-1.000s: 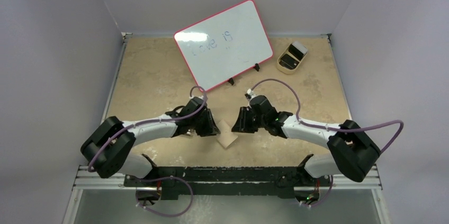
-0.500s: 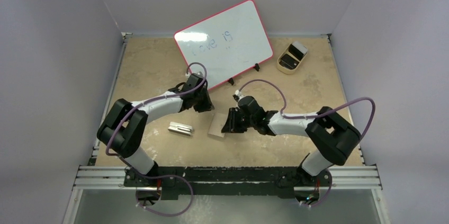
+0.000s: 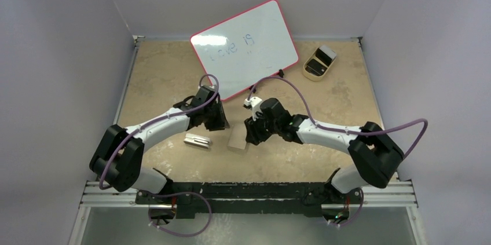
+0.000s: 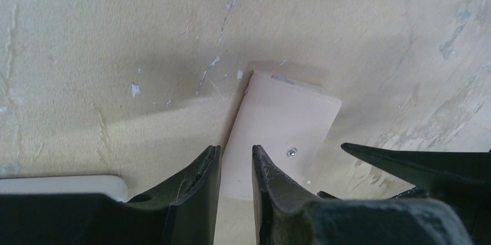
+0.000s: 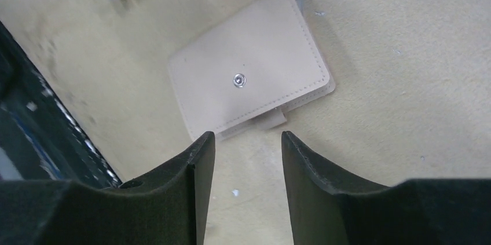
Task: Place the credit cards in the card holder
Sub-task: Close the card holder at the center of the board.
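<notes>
The card holder (image 3: pixel 236 139), a closed beige leather wallet with a snap stud and a tab, lies flat on the table between the arms. It also shows in the left wrist view (image 4: pixel 278 123) and the right wrist view (image 5: pixel 252 86). My left gripper (image 3: pixel 223 124) hovers at its left far edge, jaws a narrow gap apart and empty (image 4: pixel 234 149). My right gripper (image 3: pixel 250 135) is open and empty just right of it (image 5: pixel 248 135). No credit card shows near the grippers.
A silver-white block (image 3: pixel 197 141) lies left of the wallet. A tan oval tray (image 3: pixel 315 74) with a dark inside stands at the back right, with a pale grey piece (image 3: pixel 328 53) at its far end. A red-rimmed whiteboard (image 3: pixel 246 48) leans at the back.
The wallet has moved left and away from the front edge. My left gripper rose a little and moved slightly back, staying by the wallet. My right gripper followed the wallet leftward.
</notes>
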Tool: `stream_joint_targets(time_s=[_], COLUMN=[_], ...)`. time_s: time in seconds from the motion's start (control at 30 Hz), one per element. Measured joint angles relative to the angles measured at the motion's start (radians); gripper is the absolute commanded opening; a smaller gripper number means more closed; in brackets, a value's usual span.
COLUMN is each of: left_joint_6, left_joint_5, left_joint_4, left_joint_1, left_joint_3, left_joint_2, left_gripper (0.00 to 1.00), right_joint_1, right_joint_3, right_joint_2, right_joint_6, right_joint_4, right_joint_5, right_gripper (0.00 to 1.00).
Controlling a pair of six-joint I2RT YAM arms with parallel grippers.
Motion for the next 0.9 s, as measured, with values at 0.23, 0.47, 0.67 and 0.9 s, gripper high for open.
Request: stream_joint_targets(time_s=[0.23, 0.47, 0.67, 0.9], left_joint_6=[0.001, 0.008, 0.008, 0.009], left_joint_5=[0.054, 0.105, 0.142, 0.179], left_joint_4=[-0.018, -0.002, 0.014, 0.050], left_joint_1=[0.026, 0.061, 0.085, 0.085], left_joint_3=[-0.011, -0.029, -0.060, -0.062], left_joint_2=[-0.005, -0.007, -0.003, 0.033], left_gripper=[0.26, 0.26, 0.26, 0.23], right_joint_1=[0.004, 0.027, 0.048, 0.071], right_joint_3=[0.103, 0.149, 0.180, 0.180], right_joint_2=[0.084, 0.207, 0.220, 0.224], right_joint_6=[-0.235, -0.357, -0.420, -0.508], right_joint_4=[-0.088, -0.124, -0.134, -0.154], right_joint_5=[-0.027, -0.023, -0.026, -0.076], right_gripper=[0.51, 0.48, 0.50, 0.53])
